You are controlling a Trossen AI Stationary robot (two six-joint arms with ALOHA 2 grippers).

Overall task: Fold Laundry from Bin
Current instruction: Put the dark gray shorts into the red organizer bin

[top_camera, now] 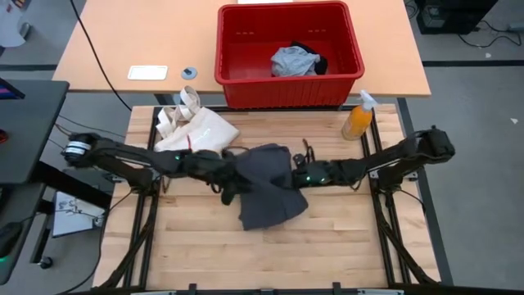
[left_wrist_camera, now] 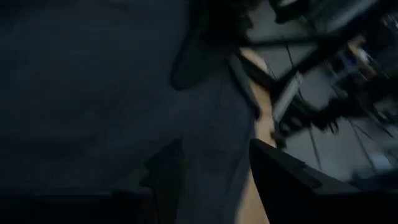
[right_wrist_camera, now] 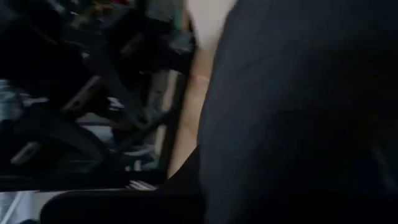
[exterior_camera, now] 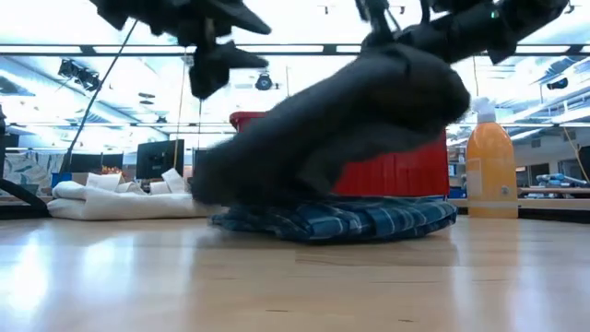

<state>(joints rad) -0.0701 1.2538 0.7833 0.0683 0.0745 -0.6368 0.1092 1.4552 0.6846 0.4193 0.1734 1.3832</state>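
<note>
High view: both of my arms meet over the table's centre.
Right gripper [top_camera: 301,174]: clamped on the right edge of the charcoal garment [top_camera: 266,192], lifting it.
Left gripper [top_camera: 223,170]: at the garment's 9 o'clock edge; its fingers stand part open.
Plaid shirt [exterior_camera: 341,219]: flat under the lifted cloth.
Bin [top_camera: 246,90]: at 12 o'clock, light grey piece [top_camera: 293,61] inside.
Handling: soft, light, droopy; best taken at corners or hems.
</note>
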